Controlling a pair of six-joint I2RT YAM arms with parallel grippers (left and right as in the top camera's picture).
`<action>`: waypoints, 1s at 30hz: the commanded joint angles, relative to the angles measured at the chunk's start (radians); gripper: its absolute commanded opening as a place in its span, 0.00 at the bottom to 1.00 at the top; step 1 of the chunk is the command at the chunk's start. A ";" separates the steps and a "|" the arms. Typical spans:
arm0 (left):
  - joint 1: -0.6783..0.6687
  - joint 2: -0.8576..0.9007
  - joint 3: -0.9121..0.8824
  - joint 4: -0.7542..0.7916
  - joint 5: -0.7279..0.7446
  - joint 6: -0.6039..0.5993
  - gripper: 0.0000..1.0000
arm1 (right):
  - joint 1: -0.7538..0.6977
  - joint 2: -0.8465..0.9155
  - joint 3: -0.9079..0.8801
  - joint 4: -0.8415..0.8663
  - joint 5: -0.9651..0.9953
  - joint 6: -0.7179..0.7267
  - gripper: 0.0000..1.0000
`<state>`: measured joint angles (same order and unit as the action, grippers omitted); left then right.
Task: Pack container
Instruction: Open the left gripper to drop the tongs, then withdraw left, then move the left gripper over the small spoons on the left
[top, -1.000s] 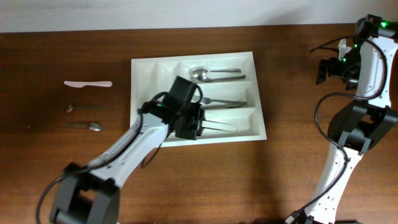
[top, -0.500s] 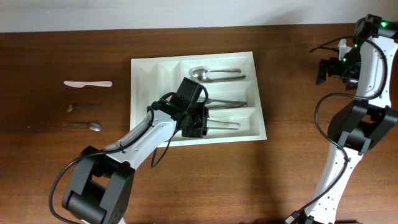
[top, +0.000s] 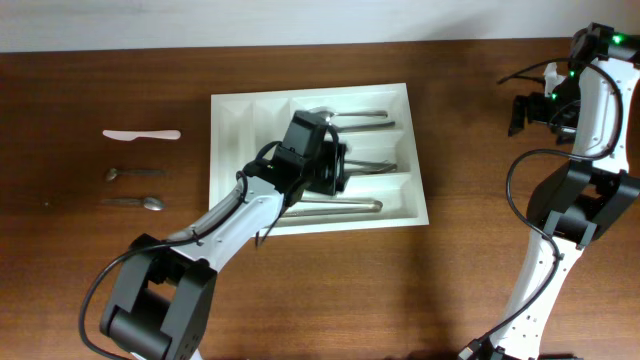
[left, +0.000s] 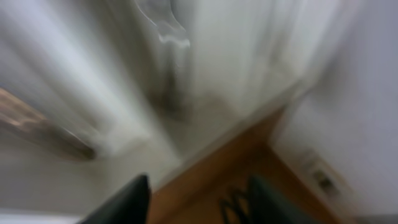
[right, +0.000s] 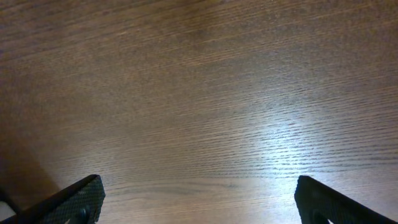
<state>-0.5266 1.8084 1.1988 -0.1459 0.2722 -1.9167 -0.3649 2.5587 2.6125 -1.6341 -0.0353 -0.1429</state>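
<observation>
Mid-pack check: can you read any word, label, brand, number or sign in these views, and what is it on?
No readable text in any view.
The container: plain white, no marking visible.
The white knife on the table: too small to show any stamp.
Left wrist view: motion-blurred; a small dark mark at lower right cannot be read.
Right wrist view: bare wood only, no text.

Mid-table (top: 450, 290): tray (top: 232, 150), with spoon (top: 355, 117) in rear long slot, fork (top: 375, 167) in middle, utensil (top: 340, 206) in front. Left of the tray, well apart: knife (top: 141, 134) rearmost, second spoon (top: 130, 173) before it, third spoon (top: 135, 202) frontmost.
</observation>
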 joint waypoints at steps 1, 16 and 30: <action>0.042 0.005 0.014 0.180 -0.008 0.248 0.68 | -0.002 -0.018 0.017 0.000 -0.002 -0.010 0.99; 0.371 0.003 0.035 0.291 0.254 0.895 0.99 | -0.002 -0.018 0.017 0.000 -0.002 -0.010 0.99; 0.737 0.003 0.079 0.231 0.558 0.934 0.99 | -0.002 -0.018 0.017 0.001 -0.002 -0.010 0.99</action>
<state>0.1623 1.8088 1.2533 0.0254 0.6868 -0.9459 -0.3649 2.5587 2.6125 -1.6341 -0.0353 -0.1425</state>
